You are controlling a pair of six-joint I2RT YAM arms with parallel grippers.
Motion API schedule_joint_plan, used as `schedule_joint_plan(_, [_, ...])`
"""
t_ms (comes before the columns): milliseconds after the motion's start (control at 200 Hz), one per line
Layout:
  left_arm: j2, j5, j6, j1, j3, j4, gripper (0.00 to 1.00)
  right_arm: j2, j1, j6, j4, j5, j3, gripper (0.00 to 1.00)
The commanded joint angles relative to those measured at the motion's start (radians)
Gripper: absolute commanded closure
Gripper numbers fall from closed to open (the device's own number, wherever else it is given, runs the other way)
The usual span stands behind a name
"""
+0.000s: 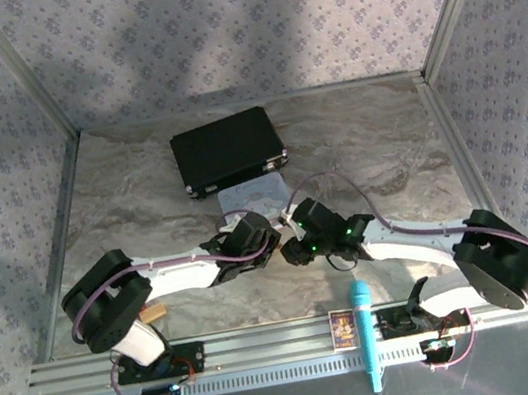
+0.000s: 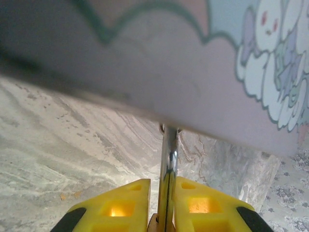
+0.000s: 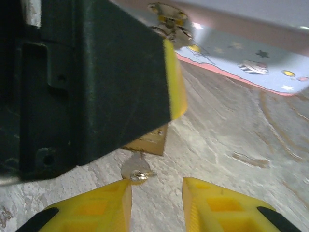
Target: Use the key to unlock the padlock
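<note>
Right claw (image 3: 157, 187) parted, key (image 3: 136, 172) just ahead, at padlock (image 3: 147, 141) base

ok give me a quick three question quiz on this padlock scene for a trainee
1. True or false: the right gripper is clamped on the key.
2. What is the left gripper shut on? A) nothing B) the padlock C) the key
3. Where does the key sit?

Key: 1 false, its jaws stand apart with nothing between them. 2 B, by the shackle. 3 sticking out of the padlock's brass body, just ahead of the right gripper.
</note>
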Motion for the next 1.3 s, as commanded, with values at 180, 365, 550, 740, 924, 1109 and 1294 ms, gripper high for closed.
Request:
schedule_joint_plan(180, [-0.028, 0.034, -0.028, 0.006, -0.041, 0.023, 1.0, -0.018, 0.013, -0.043, 0.103, 0.016, -0.033, 0.61])
schedule_joint_plan(365, [-0.054, 0.042, -0.024, 0.006, -0.039, 0.018, 1.0, 0.009, 0.04, -0.069, 0.09, 0.035, -0.014, 0.65])
schedule_joint_plan(550, [-0.078, 0.042, -0.024, 0.006, -0.049, 0.017, 1.0, 0.03, 0.05, -0.071, 0.126, 0.042, -0.016, 0.7])
schedule_joint_plan(740, [-0.086, 0.051, -0.028, 0.006, -0.06, 0.029, 1.0, 0.028, 0.049, -0.078, 0.153, 0.06, -0.022, 0.85])
schedule_joint_plan(924, [-0.083, 0.056, -0.029, 0.006, -0.068, 0.037, 1.0, 0.028, 0.01, -0.023, 0.23, -0.033, -0.067, 0.93])
schedule_joint_plan(1109, [-0.087, 0.059, -0.03, 0.005, -0.072, 0.038, 1.0, 0.026, -0.045, 0.066, 0.337, -0.125, -0.134, 0.93])
schedule_joint_plan(1294, [-0.096, 0.064, -0.029, 0.004, -0.08, 0.041, 1.0, 0.014, -0.138, 0.161, 0.426, -0.232, -0.192, 0.93])
